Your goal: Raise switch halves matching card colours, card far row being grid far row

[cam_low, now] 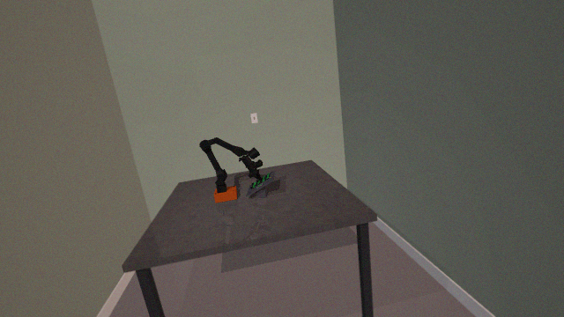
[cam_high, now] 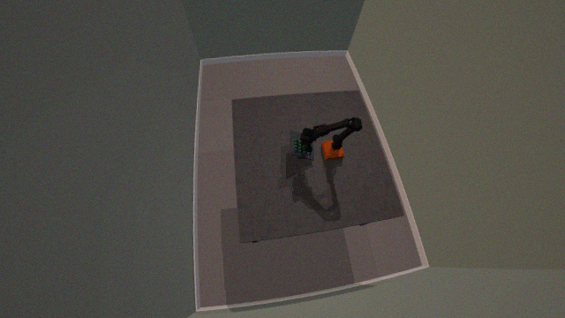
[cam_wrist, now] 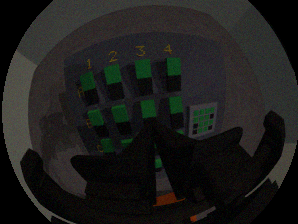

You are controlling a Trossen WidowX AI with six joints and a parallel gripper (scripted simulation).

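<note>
The tilted switch panel [cam_high: 293, 133] [cam_low: 253, 193] [cam_wrist: 200, 70] stands in front of the arm. In the wrist view, switches A1 [cam_wrist: 88, 80], A2 [cam_wrist: 113, 74], A3 [cam_wrist: 143, 68] and A4 [cam_wrist: 174, 66] show green far halves and dark near halves. B1 [cam_wrist: 96, 117], B2 [cam_wrist: 120, 113] and B4 [cam_wrist: 176, 105] look similar. My gripper [cam_low: 260, 179] [cam_wrist: 151, 125] is shut and empty, its tips at the near side of switch B3 [cam_wrist: 148, 108], covering its near half; contact is unclear. The nearer rows are largely hidden by the fingers. The card [cam_wrist: 203, 120] shows mostly green squares with a few dark ones.
The panel rests on the dark table [cam_high: 265, 212] [cam_low: 308, 220]. The arm's orange base [cam_high: 332, 150] [cam_low: 226, 195] stands on the near side of the panel. The arm's links arch above the table between base and panel.
</note>
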